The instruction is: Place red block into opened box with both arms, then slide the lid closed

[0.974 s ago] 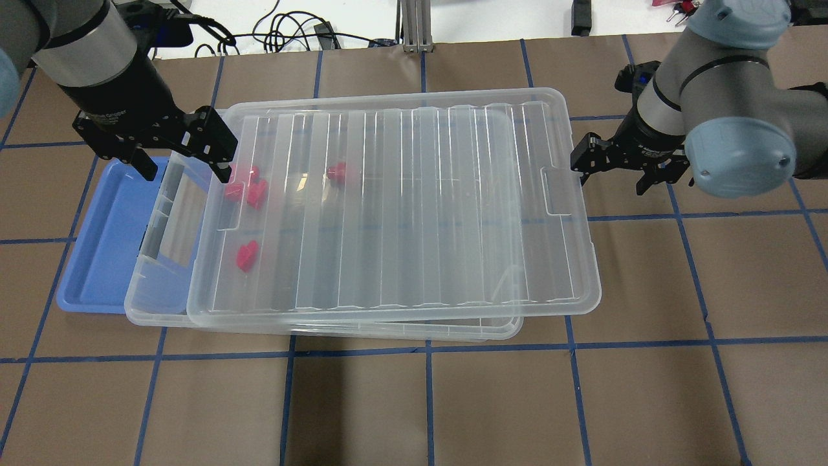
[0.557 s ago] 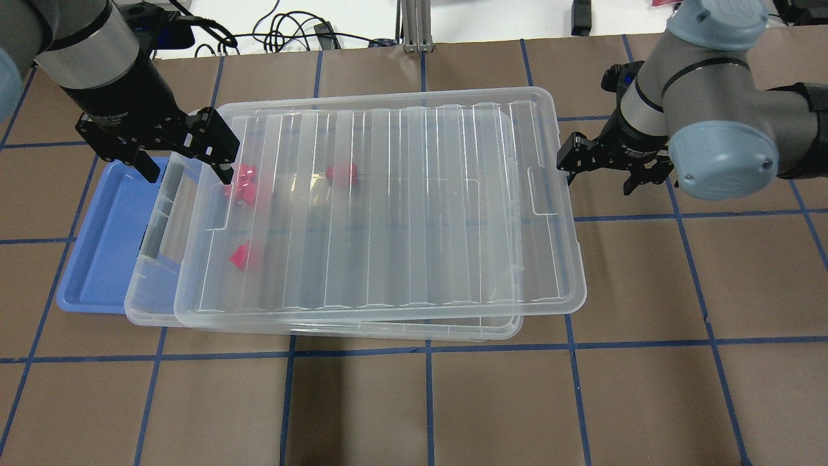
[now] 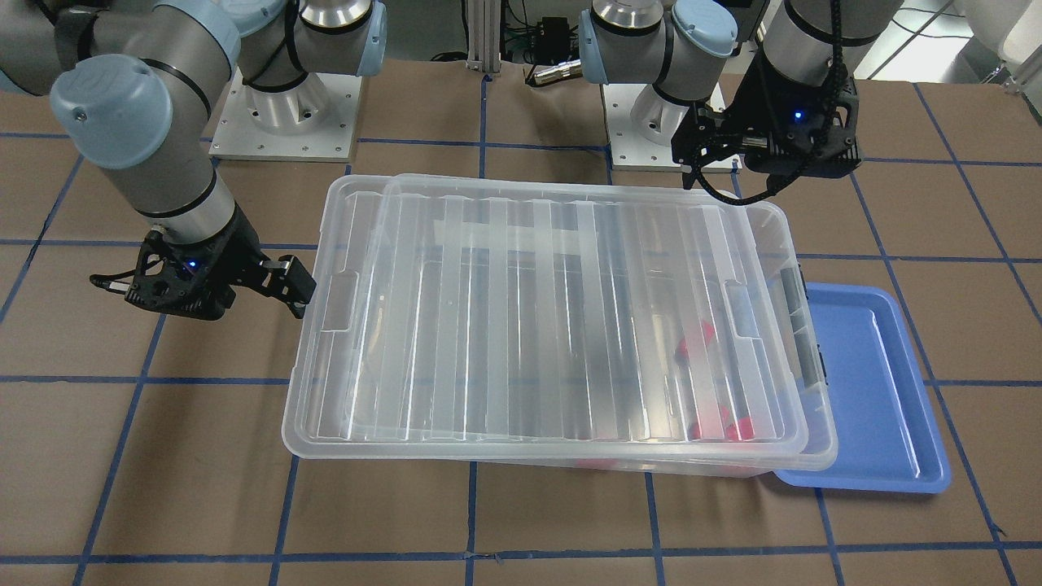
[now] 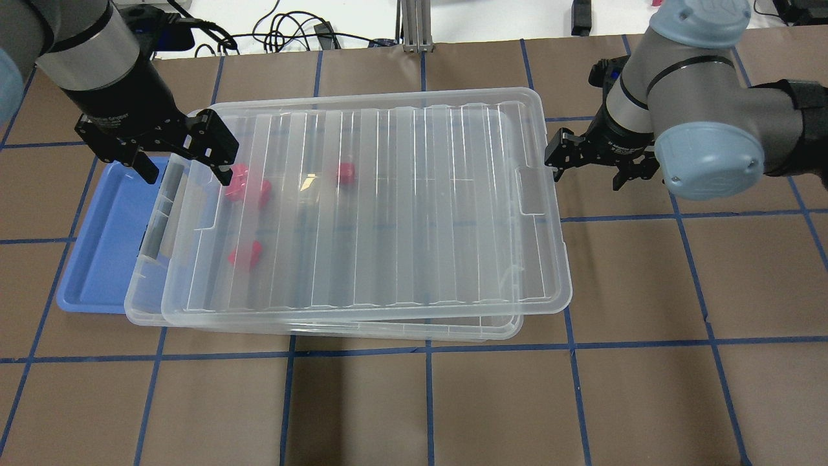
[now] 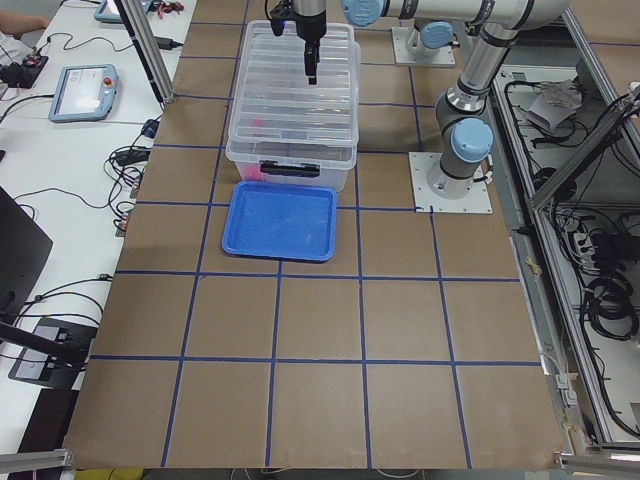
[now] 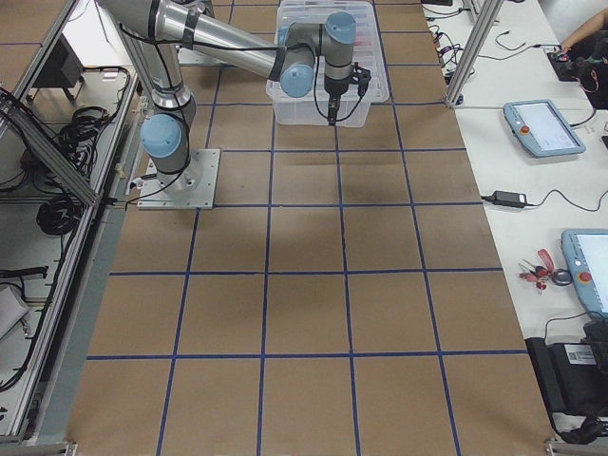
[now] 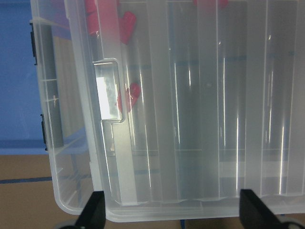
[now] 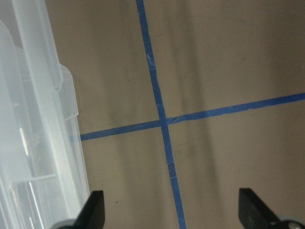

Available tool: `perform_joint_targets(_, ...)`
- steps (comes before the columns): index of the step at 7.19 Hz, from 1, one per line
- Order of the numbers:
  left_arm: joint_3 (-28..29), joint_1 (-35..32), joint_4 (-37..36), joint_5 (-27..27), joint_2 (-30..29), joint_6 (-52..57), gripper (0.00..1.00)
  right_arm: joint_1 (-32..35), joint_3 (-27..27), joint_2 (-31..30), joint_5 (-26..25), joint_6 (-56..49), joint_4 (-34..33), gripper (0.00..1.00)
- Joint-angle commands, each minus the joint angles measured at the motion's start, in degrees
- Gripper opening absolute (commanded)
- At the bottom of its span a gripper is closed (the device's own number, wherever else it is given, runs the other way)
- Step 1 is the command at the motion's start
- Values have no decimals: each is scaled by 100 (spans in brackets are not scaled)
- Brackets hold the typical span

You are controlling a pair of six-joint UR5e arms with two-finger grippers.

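Note:
The clear box stands mid-table with several red blocks inside near its left end, seen through the ribbed clear lid. The lid lies on top and overhangs the box's right end. A narrow strip at the left end is uncovered. My left gripper hangs open over the far left corner of box and lid, and its wrist view shows the lid under the open fingers. My right gripper is open and empty, one finger at the lid's right edge.
A shallow blue tray lies partly under the box's left end. Brown table covering with blue tape lines surrounds the box. Cables and a metal post sit past the far edge. Both arm bases stand behind the box in the front-facing view.
The lid has slid leftward over the box with my right gripper following at its right edge. The uncovered strip at the left has narrowed. My left gripper has stayed put.

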State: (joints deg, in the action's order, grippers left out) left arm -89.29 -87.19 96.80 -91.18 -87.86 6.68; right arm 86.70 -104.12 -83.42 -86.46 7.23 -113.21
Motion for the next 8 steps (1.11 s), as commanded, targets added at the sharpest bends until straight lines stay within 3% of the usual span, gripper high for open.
perform_joint_targets(1, 0, 0, -3, -5, -3, 0, 100, -4, 321, -34, -55, -37, 236, 100)
perform_joint_targets(3, 0, 0, -3, -5, -3, 0, 100, -4, 715, -235, -81, -46, 892, 100)
perform_joint_targets(5, 0, 0, -12, -5, -3, 0, 100, -4, 1417, -691, -231, -47, 2077, 100)
perform_joint_targets(7, 8, 9, -55, 3, -3, 9, 100, 92, 1928, -834, -213, -3, 2713, 100)
perform_joint_targets(8, 17, 26, -56, -14, -3, 44, 100, 145, 1939, -808, -326, -11, 2812, 100)
